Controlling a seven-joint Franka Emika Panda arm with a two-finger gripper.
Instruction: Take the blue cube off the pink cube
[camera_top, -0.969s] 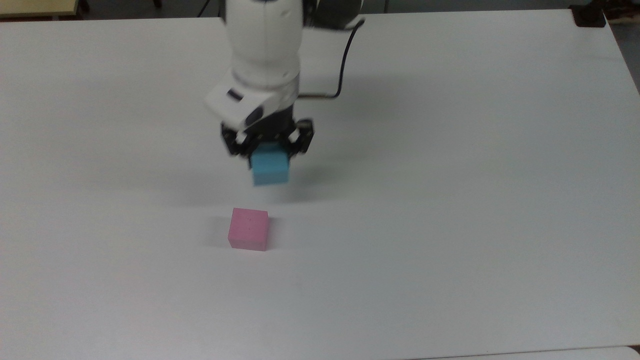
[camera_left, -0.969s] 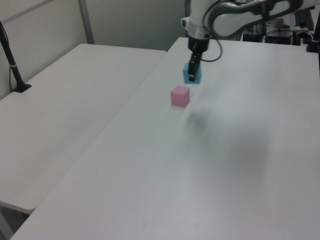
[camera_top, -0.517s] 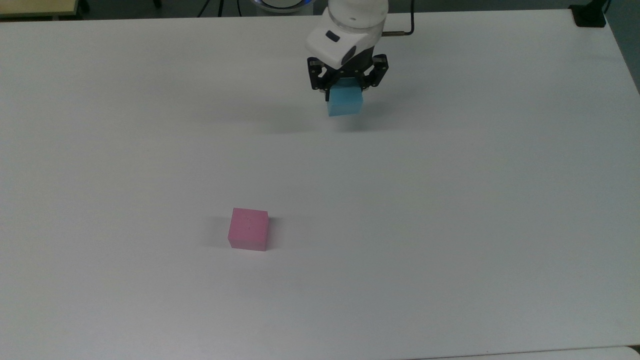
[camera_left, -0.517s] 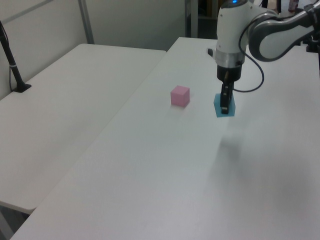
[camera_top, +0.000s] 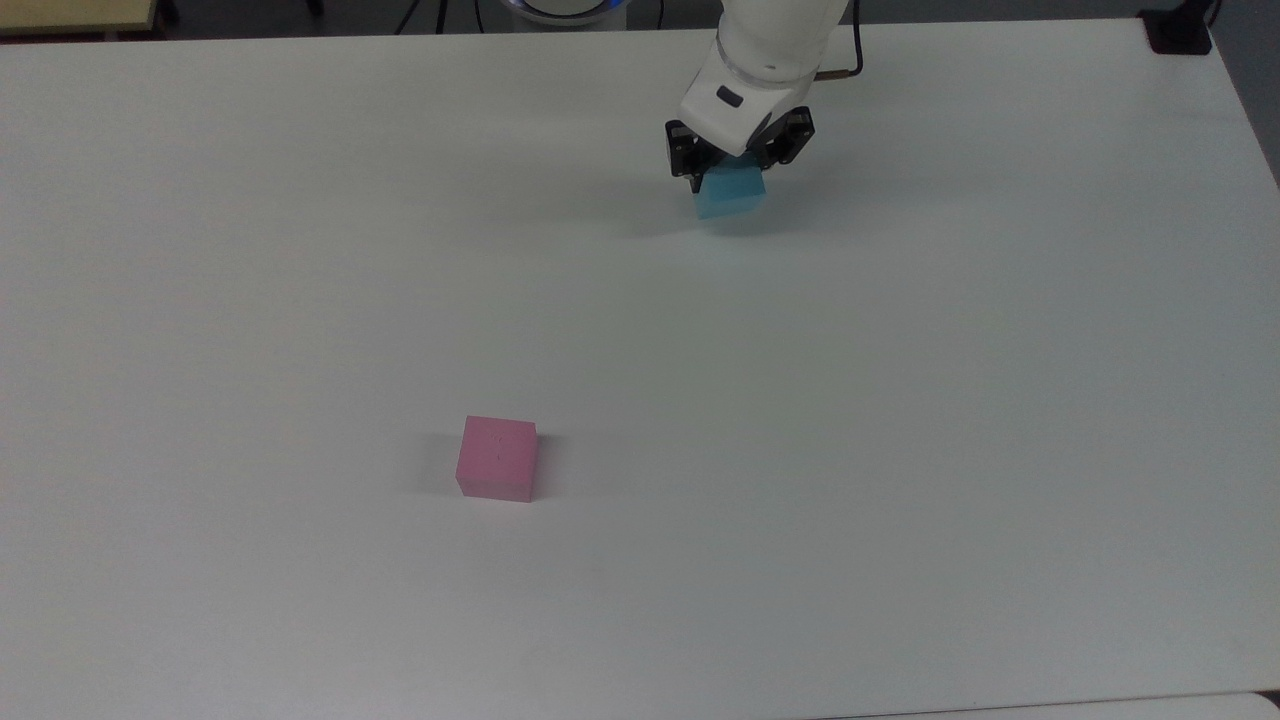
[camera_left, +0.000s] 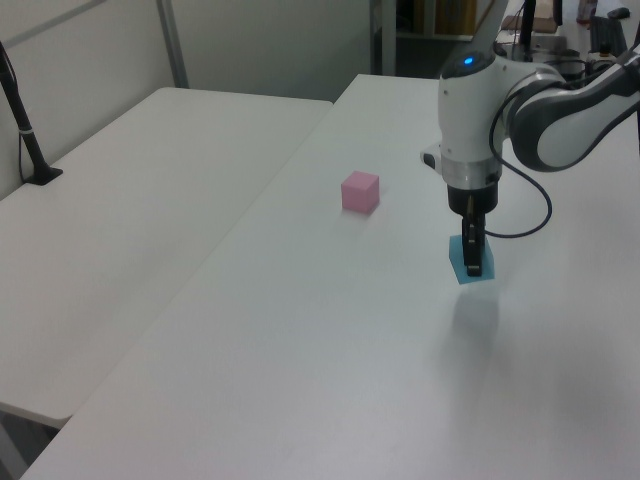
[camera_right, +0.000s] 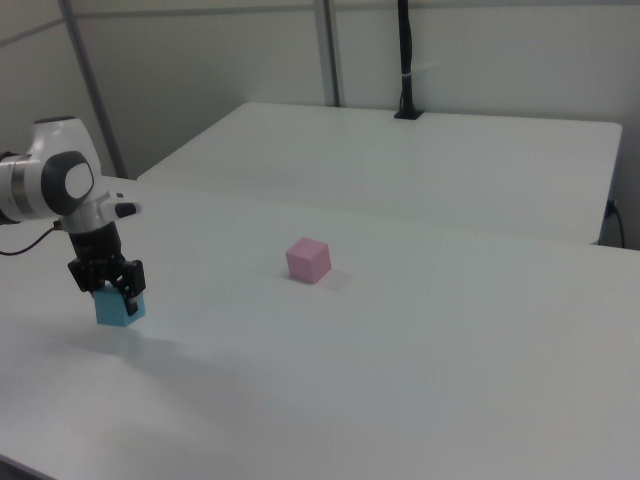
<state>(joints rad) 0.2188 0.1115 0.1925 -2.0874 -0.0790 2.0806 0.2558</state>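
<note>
Pincer: my pincer (camera_top: 728, 178) is pinching the blue cube (camera_top: 733, 193) from above.
Blue cube: near the table's (camera_top: 900, 450) far edge in the top view, low over the surface, maybe touching it; I can't tell.
Pink cube: the pink cube (camera_top: 497, 458) sits alone mid-table, well apart, its top bare.
Step in hand: setting the blue cube down. I should lower straight until it rests flat, then spread the pincer and lift clear vertically.
Change: a second ago I held it just beyond the pink cube; since then I've carried it away toward the far edge and lower.
</note>
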